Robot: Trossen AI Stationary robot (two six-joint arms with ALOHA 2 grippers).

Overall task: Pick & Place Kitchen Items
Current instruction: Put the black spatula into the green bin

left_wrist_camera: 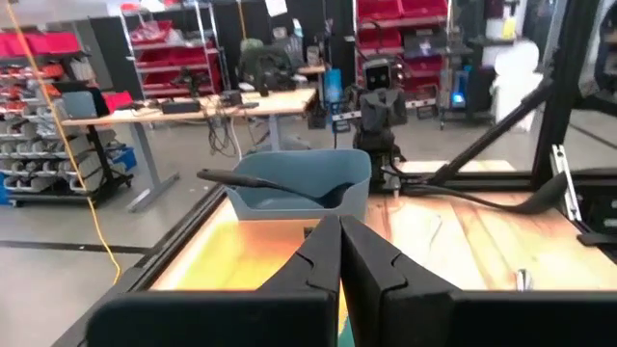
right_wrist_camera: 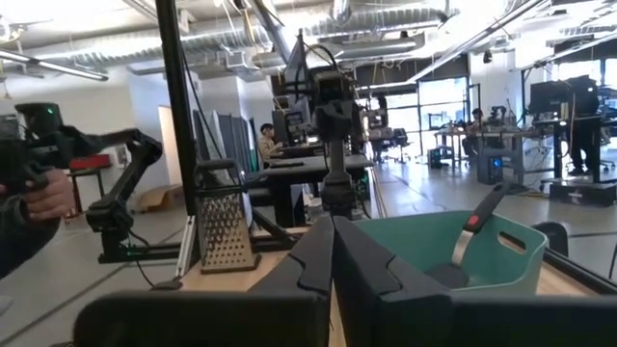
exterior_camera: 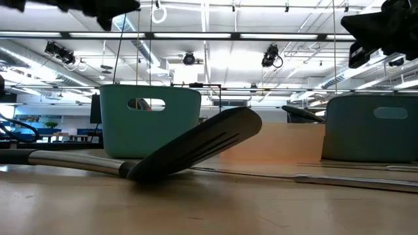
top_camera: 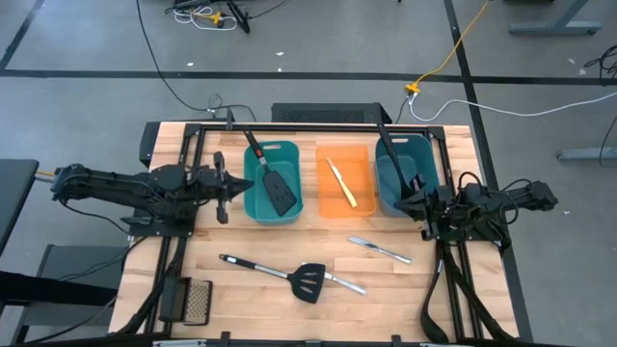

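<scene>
Three bins stand in a row across the far half of the wooden table [top_camera: 241, 289]: a teal bin [top_camera: 273, 182] on the left, an orange bin [top_camera: 346, 180] in the middle and a blue bin [top_camera: 403, 175] on the right. A black slotted spatula [top_camera: 273, 181] lies in the teal bin with its handle leaning out over the far rim, the small yellow-handled knife [top_camera: 340, 183] lies in the orange bin, and a black ladle [top_camera: 393, 164] rests in the blue bin, its handle also reaching over the far edge. On the bare wood nearer the front, a second black slotted spatula [top_camera: 301, 280] lies flat with its silver handle stretching toward the left, and a silver table knife [top_camera: 380, 250] lies just beyond it to the right, apart from it. A small mesh grater [top_camera: 198, 300] sits at the front left corner. The left gripper [top_camera: 224, 187] hovers just beside the teal bin's left wall, its fingers [left_wrist_camera: 323, 255] pressed together and holding nothing. The right gripper [top_camera: 415, 203] hangs by the near edge of the blue bin, fingers [right_wrist_camera: 333, 253] likewise closed on nothing. A person's hand [right_wrist_camera: 43, 198] shows at the edge of the right wrist view, beyond the table.
</scene>
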